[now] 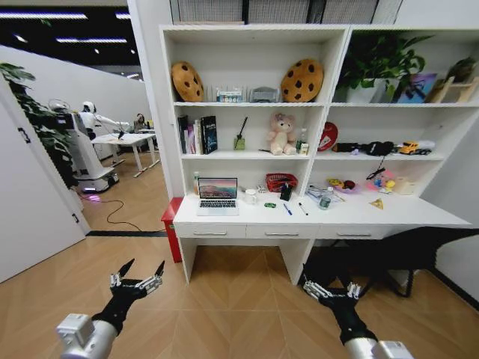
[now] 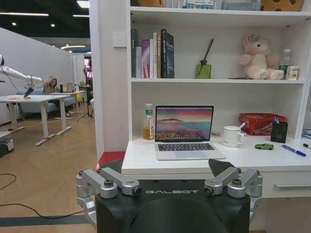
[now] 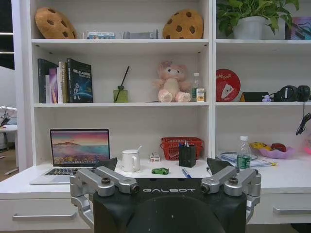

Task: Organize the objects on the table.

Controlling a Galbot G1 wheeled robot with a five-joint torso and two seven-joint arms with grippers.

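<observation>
I am holding my left gripper (image 1: 139,270) and right gripper (image 1: 330,286) high, fingers spread, empty, well short of the table (image 1: 247,218). Laptop (image 1: 218,197), toy car (image 1: 269,205), pens (image 1: 287,209) are lying there.

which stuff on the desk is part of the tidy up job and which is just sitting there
Part of the job:
laptop, open
green toy car
blue pen
black pen
black pen holder

Just lying about:
red mesh basket
white mug
water bottle
teddy bear
</observation>
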